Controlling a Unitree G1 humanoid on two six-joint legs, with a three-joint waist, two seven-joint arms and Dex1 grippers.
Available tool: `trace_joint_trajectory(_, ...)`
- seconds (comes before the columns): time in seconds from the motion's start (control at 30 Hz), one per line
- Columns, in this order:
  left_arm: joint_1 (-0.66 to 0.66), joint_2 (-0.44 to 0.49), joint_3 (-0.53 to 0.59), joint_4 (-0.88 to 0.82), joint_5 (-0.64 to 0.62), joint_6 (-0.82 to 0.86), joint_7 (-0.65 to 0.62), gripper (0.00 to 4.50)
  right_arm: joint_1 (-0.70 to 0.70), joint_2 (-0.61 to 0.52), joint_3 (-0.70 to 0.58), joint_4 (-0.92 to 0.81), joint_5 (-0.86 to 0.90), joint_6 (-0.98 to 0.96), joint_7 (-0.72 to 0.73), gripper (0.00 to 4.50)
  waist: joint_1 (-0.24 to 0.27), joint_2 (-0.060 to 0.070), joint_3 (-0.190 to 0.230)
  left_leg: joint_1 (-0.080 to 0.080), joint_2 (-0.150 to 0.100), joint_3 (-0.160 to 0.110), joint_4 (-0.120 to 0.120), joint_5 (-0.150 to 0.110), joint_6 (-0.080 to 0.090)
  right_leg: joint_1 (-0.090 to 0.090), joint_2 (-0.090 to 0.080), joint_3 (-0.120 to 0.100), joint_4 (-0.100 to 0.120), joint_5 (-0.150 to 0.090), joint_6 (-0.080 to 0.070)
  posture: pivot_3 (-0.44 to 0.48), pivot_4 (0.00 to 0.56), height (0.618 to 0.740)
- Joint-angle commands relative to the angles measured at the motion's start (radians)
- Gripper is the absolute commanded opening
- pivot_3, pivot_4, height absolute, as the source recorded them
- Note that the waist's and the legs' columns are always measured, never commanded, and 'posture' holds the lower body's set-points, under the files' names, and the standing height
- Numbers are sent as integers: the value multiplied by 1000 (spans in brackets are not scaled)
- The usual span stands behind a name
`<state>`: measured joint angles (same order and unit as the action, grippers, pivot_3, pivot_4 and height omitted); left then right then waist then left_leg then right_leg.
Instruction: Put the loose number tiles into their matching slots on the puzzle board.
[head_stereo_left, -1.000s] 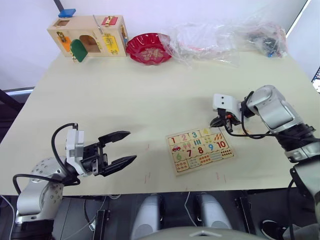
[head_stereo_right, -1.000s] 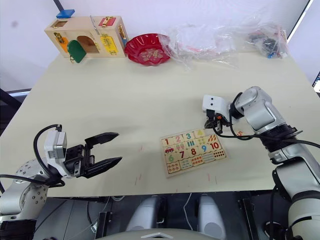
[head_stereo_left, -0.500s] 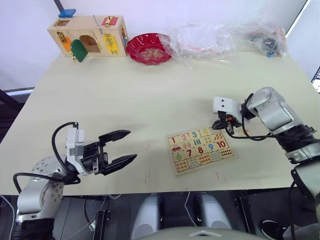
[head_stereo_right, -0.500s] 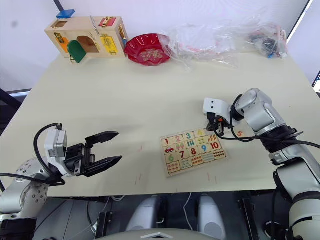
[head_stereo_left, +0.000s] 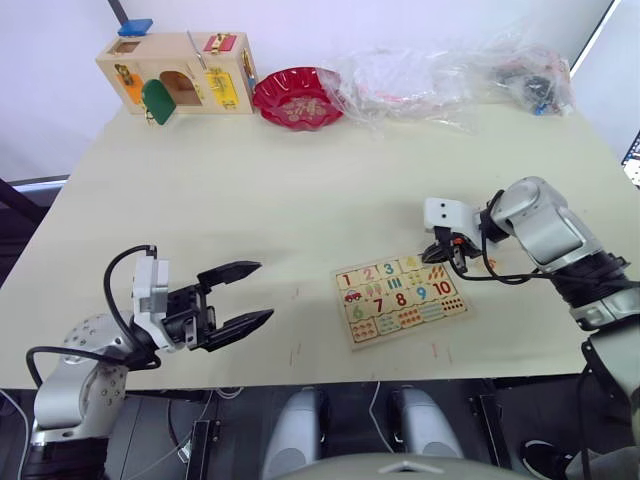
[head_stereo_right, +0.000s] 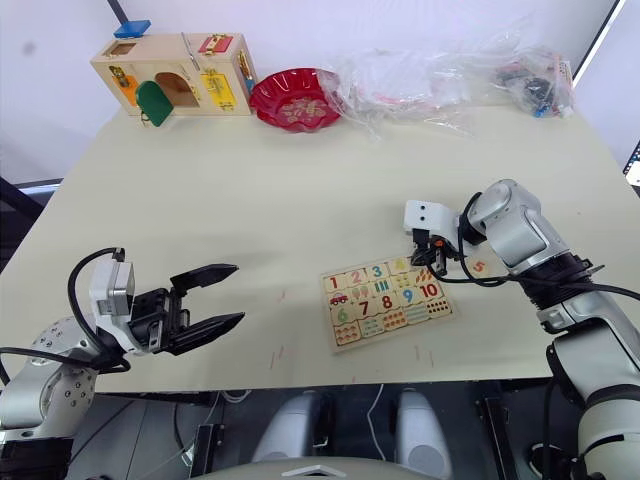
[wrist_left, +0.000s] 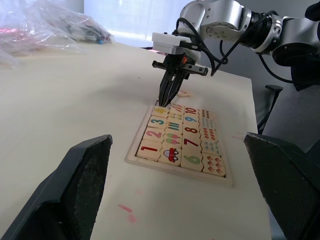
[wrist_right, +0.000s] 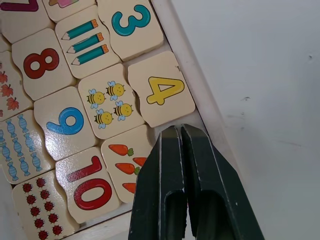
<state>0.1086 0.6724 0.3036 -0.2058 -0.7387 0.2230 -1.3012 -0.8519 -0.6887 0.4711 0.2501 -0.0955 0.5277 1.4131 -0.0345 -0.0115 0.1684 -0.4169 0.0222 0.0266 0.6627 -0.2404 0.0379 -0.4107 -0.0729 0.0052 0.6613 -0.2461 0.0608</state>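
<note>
Puzzle board tiles read 1–4, 6–10.

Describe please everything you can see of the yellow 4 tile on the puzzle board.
The 4 tile is a pale-wood square with wavy edges and a yellow digit. It lies flat in the puzzle board's edge row, beside the 3 tile and the bees tile. The right gripper, shut, hovers at its corner.

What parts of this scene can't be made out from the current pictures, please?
- The slot past the 4 tile: the right gripper, shut, covers it in the right wrist view.
- The loose 5 tile: partly behind the arm's cable in the eye views.
- Contents of the plastic bags: crumpled film blurs them.
- Puzzle board counting pictures: too small in the eye views.
</note>
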Motion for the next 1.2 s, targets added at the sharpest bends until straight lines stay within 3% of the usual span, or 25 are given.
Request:
trace_joint_trajectory(0.03,1,7,13,-26,-7,-7,-1,4500,-3,-3,-6,-36,6,6,8,97,0,0,0,0,0,0,0,0,0,0,0,0,0,0,0,0,150,740)
trace_joint_trajectory(1.03,5,4,14,-29,-6,-7,7,4500,6,-16,-12,-56,8,19,7,97,0,0,0,0,0,-1,1,0,0,1,0,0,0,0,0,0,150,740)
trace_joint_trajectory(1.2,13,2,15,-37,-6,-9,16,4500,48,-74,-112,-129,61,19,-23,97,5,0,0,0,0,-1,1,0,0,1,0,0,0,0,0,0,150,740)
